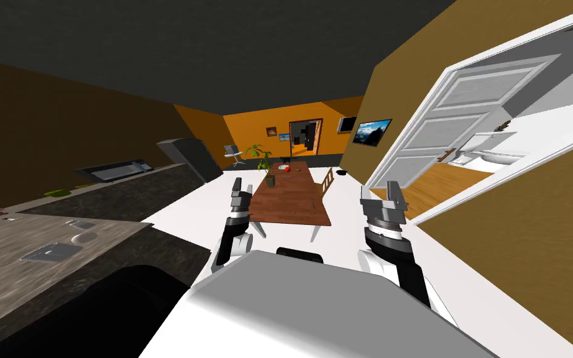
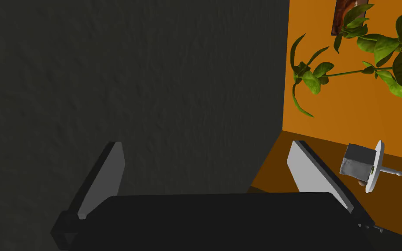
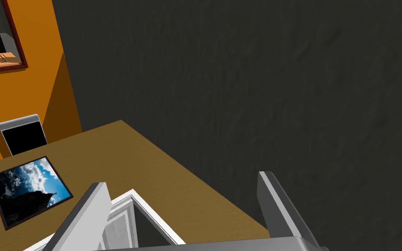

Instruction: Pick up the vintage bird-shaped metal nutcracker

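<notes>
Our left pincer (image 1: 242, 184) and right pincer (image 1: 380, 191) stand wide open, empty. We cannot pick out the bird-shaped nutcracker; perhaps it lies on the long brown wooden table (image 1: 294, 202) well ahead of both. Probably heavy, rigid, slick: grip its body.

You had flat, even light with no lamp in sight: the white floor (image 1: 183, 208) and the open door (image 1: 459, 118) came up bright, while the ceiling (image 1: 217, 50) and the counter (image 1: 30, 267) front were dim, sinking to near black at the lower left. The wide lens rolled the head view and splayed its walls toward the corners. Both wrist views were mostly dull dark grey surface (image 2: 130, 87) (image 3: 261, 87) beside a warmly lit orange wall (image 2: 348, 109) (image 3: 34, 35), without glare.
</notes>
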Robot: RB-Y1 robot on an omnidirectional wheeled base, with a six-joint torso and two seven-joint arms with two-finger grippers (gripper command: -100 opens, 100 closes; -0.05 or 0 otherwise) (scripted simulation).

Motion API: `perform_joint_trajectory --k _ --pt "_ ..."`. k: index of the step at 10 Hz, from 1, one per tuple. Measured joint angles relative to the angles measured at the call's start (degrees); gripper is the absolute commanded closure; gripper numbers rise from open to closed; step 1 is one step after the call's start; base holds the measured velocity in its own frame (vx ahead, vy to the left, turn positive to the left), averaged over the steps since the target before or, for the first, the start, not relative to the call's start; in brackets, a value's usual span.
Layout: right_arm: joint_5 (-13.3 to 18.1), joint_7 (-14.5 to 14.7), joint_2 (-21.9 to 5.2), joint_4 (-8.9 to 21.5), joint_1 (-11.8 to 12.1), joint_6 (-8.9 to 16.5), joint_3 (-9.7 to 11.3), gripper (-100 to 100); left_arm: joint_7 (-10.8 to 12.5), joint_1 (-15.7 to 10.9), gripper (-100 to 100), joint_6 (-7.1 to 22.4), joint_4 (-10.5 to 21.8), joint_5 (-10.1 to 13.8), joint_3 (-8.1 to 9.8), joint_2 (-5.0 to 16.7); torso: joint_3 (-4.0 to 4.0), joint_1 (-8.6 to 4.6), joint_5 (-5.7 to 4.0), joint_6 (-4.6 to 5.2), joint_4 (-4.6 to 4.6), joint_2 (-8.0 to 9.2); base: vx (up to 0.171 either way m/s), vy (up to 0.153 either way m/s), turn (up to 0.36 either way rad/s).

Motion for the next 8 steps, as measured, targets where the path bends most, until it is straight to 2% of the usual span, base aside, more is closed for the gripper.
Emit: perform_joint_trajectory --k 4,8 --pt "0.2 0.5 -4.8 4.1 -0.7 2.0 -0.7 -100 0.0 0.0 0 0.0 0.0 0.0 -0.01 0.0 0.06 0.30 0.07 0.00 0.02 0.11 -0.028 0.080 0.095" --pt "0.9 1.4 -9.7 9.7 -1.5 4.1 -1.3 -100 0.0 0.0 0 0.0 0.0 0.0 -0.01 0.0 0.07 0.34 0.08 0.00 0.03 0.12 -0.026 0.096 0.141"
